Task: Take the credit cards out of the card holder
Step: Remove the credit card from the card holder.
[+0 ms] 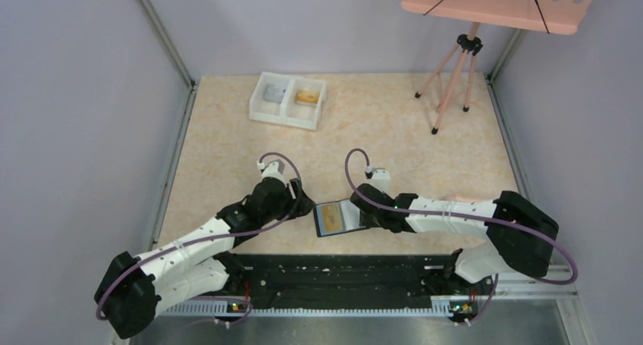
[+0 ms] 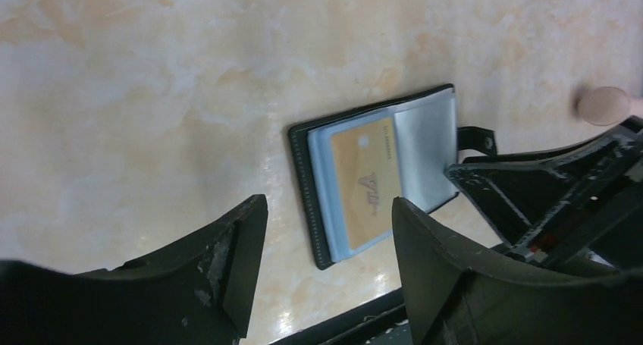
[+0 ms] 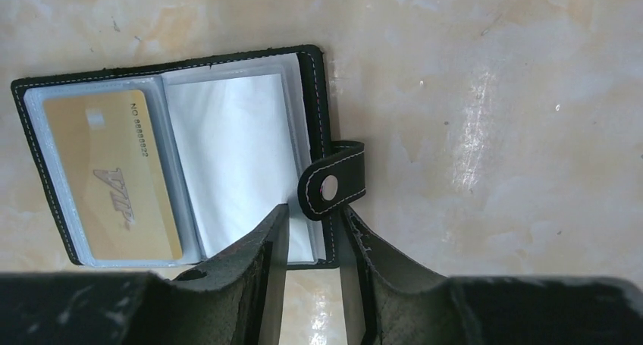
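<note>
Right wrist view shows you the card holder (image 3: 227, 155) lying open, long axis across the right gripper (image 3: 311, 235), whose jaws pinch nearly together on its stitched black edge beside the snap strap (image 3: 331, 182). A glossy gold credit card (image 3: 114, 178) fills the clear sleeve of the farther leaf. Your left gripper (image 2: 327, 205) gapes wide, empty, the holder just beyond its jaws.

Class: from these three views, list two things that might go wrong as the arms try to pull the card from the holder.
1. The gold card lies flat inside a clear pocket; the open left fingers may pinch pocket and card holder together.
2. The right fingers sit at only the strap-side edge, so the holder might slide or lift.
</note>
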Controlling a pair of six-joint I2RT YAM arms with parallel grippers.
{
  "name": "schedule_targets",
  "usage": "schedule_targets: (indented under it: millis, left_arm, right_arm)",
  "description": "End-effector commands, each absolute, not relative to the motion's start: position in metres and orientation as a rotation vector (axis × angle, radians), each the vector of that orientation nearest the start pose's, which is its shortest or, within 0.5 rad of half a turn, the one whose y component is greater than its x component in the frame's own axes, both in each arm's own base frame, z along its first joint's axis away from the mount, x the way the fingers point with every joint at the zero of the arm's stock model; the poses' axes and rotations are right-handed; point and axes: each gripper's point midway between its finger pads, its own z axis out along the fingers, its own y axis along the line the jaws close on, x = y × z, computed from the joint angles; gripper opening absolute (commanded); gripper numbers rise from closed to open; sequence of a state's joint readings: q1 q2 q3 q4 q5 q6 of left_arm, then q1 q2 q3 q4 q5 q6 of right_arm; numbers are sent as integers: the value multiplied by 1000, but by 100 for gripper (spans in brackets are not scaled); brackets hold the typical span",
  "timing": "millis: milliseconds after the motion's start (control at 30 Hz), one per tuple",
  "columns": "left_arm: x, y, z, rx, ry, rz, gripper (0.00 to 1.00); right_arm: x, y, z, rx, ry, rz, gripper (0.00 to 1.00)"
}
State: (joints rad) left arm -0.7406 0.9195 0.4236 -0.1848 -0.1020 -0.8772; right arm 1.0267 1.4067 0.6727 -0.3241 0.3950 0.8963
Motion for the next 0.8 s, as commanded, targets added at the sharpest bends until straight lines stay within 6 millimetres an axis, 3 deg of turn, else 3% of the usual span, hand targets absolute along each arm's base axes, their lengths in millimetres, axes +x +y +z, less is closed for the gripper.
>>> schedule_targets:
  millis: [0,300,467,600,767]
  left_arm:
    - [211,-227,114,-185,2285,-864,66]
    - [206,-244,90,-125,2389,-896,63]
    - [206,-255,81,-99,2426,-921,58]
    - [203,-256,68,-95,2471,-912,56]
    - [200,-257,64,-77,2500,-912,52]
  right_arm:
    - [194,246,46,-26,2479,347,29]
    - [192,266,106,-54,2408,561,29]
    - [188,295,140,-95,2306,813,28]
    - [186,311,142,-122,2287,913,26]
    - [188,318,124,-120,2326,908,25]
